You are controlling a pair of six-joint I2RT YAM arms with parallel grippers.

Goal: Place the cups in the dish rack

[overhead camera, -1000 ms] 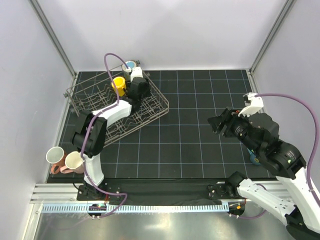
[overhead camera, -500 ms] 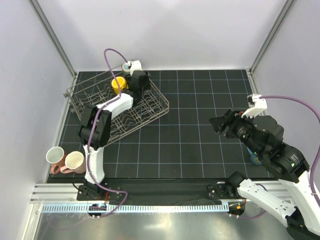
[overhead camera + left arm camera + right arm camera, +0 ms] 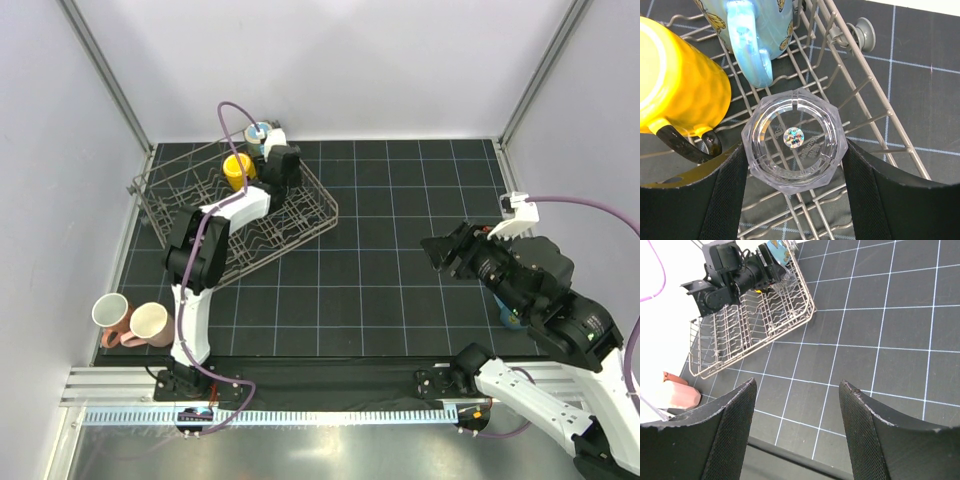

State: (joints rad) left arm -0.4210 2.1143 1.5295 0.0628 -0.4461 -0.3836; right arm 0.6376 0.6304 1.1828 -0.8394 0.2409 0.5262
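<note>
Left hand (image 3: 795, 150) edged rearward, gripping octagonal clear tumbler (image 3: 794, 172), right hand (image 3: 797, 384) open

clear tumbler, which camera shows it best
Left wrist: the tumbler fills the centre, seen end-on, held in the left gripper. In the top view the left arm covers it. In the right wrist view it is far off and too small to make out.

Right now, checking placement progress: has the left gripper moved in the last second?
Yes: the left gripper edged toward the far rim of the dish rack, closer to the light blue cup.
</note>
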